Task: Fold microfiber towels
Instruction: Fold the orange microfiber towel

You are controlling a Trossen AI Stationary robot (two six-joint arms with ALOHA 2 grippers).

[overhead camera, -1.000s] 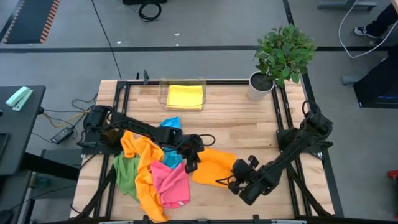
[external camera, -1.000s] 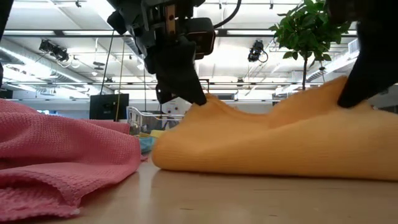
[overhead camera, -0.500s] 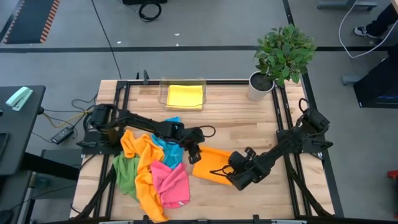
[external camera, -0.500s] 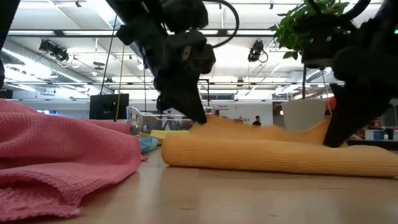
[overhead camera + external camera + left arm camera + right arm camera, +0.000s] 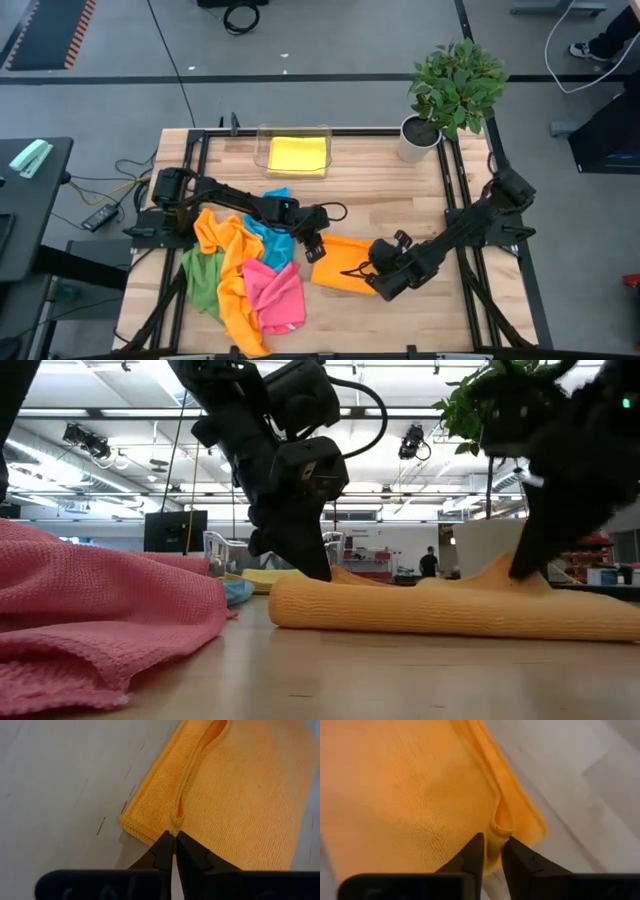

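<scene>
You're mid-fold, lower centre: left tool clamps the orange towel, right tool is opening at its other end; next, release both corners.

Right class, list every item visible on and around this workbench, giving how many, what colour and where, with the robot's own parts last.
Folded orange microfiber towel: one, orange, table centre, pinched at its left end.
Heap of unfolded towels: orange, pink, green, blue, table's left front.
Yellow folded towel: one, in the clear plastic tray at the back.
Potted plant: one, green, white pot, back right corner.
Wooden table: one, light wood.
Left gripper: dark, shut on the orange towel's left end.
Right gripper: dark, partly open at its right end.
</scene>
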